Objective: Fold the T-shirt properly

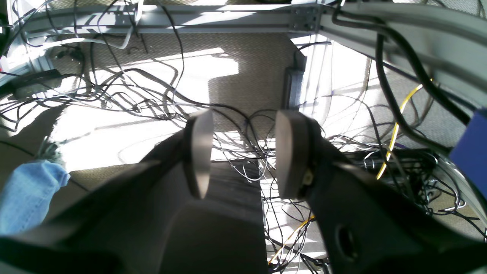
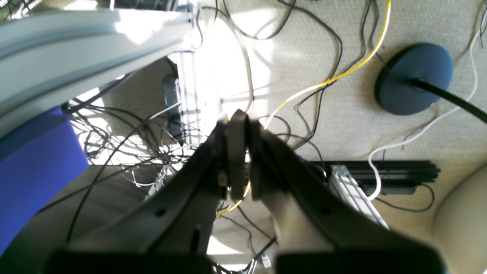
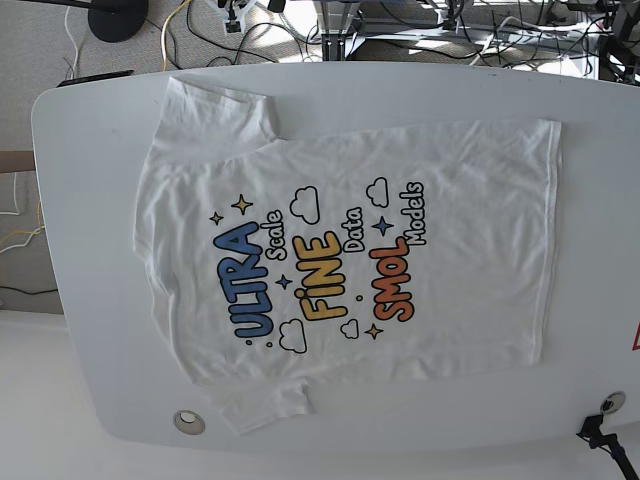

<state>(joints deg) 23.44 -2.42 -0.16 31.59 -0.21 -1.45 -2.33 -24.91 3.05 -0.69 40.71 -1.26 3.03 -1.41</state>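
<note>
1. Shirt (image 3: 340, 255) lies flat, print up, unfolded, at the table's (image 3: 90, 130) centre in the base view: collar end toward 9 o'clock, hem toward 3.
2. Left gripper (image 1: 243, 152) hangs over floor cables (image 1: 125, 91), jaws apart, empty.
3. Right gripper (image 2: 240, 152) has jaws together, holding nothing; a round stand base (image 2: 414, 78) sits at 2 o'clock.
</note>
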